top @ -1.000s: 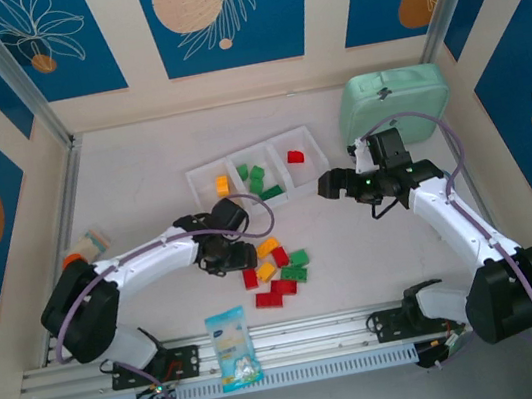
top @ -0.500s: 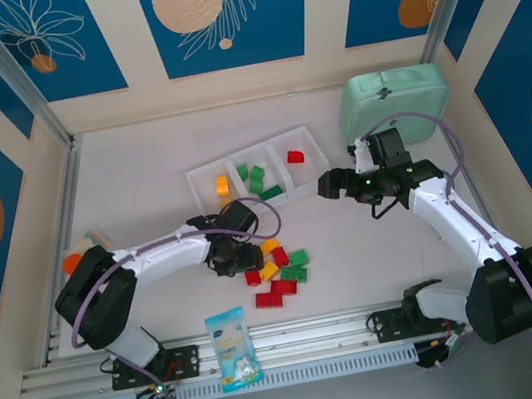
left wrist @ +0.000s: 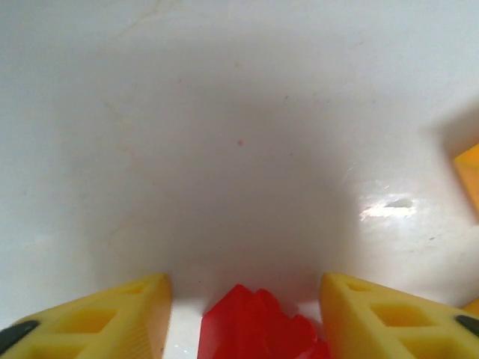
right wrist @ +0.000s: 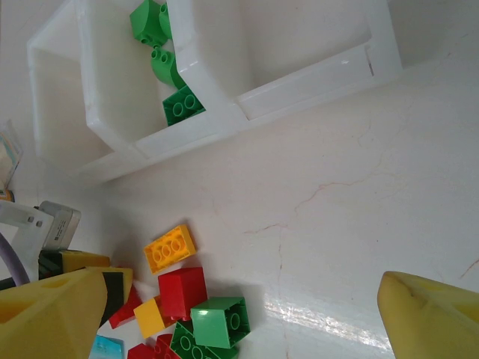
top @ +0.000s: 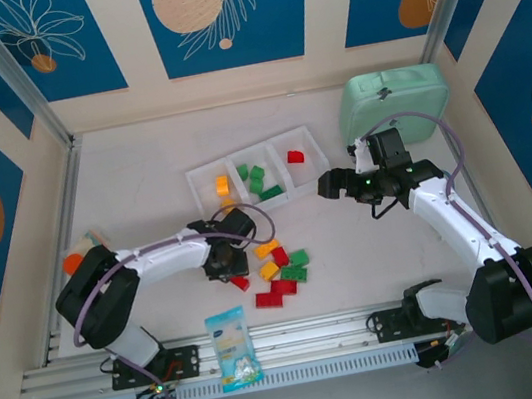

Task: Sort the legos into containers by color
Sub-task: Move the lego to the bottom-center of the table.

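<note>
1. Left gripper [left wrist: 245, 284]: its blocky yellow plastic fingers are spread. A glossy red studded brick [left wrist: 254, 325] lies between them on the smooth white table [left wrist: 239, 134].
2. Right gripper [right wrist: 241, 278]: the yellow fingers are wide apart and hold nothing. It sits at 4 o'clock of the tray.
3. Tray [top: 200, 176]: white plastic with three square, low-walled cells. The left cell holds orange bricks [top: 221, 184], the middle one green bricks [top: 255, 179], and the right one a red block [top: 295, 156].
4. Loose bricks [top: 285, 269]: a red, green and orange cluster lies at 6 o'clock of the tray and 3 o'clock of the left gripper.
</note>
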